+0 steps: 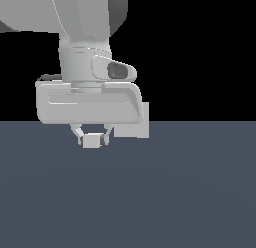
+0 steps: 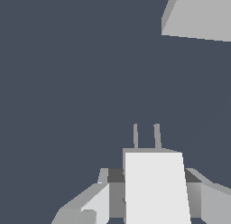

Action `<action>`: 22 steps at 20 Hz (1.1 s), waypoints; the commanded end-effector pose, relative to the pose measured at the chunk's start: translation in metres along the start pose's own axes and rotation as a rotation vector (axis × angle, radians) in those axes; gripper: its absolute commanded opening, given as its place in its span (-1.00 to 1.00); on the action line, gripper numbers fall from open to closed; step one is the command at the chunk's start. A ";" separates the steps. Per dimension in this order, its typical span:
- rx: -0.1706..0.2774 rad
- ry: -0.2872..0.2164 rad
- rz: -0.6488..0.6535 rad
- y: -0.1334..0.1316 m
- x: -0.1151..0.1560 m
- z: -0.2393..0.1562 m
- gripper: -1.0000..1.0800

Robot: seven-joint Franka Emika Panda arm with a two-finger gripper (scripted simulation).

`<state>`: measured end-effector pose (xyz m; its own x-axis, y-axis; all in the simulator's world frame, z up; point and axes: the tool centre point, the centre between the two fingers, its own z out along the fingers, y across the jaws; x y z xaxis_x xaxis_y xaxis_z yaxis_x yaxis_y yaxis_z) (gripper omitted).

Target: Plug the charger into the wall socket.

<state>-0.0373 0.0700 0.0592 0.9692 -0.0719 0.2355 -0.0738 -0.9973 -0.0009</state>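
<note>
My gripper [image 1: 92, 139] is shut on the charger [image 1: 91, 141], a small light-grey block held just above the dark floor. In the wrist view the charger [image 2: 155, 187] sits between the fingers [image 2: 92, 205], and its two thin prongs [image 2: 146, 136] point away from the hand. The wall socket [image 1: 139, 126], a light-grey upright plate, stands behind the hand toward the exterior view's right, partly hidden by it. In the wrist view only a corner of the socket [image 2: 198, 15] shows, well beyond the prongs and off to one side. Its two dots are not in sight.
A flat dark blue-grey floor [image 1: 175, 192] spreads under everything. The arm's large white body [image 1: 75, 22] fills the upper left of the exterior view.
</note>
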 end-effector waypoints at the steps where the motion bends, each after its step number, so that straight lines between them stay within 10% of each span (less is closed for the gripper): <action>1: -0.009 0.000 0.038 0.019 0.017 -0.010 -1.00; 22: -0.030 0.000 0.122 0.063 0.055 -0.029 -1.00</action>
<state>0.0028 0.0045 0.0998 0.9527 -0.1924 0.2354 -0.1978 -0.9802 -0.0003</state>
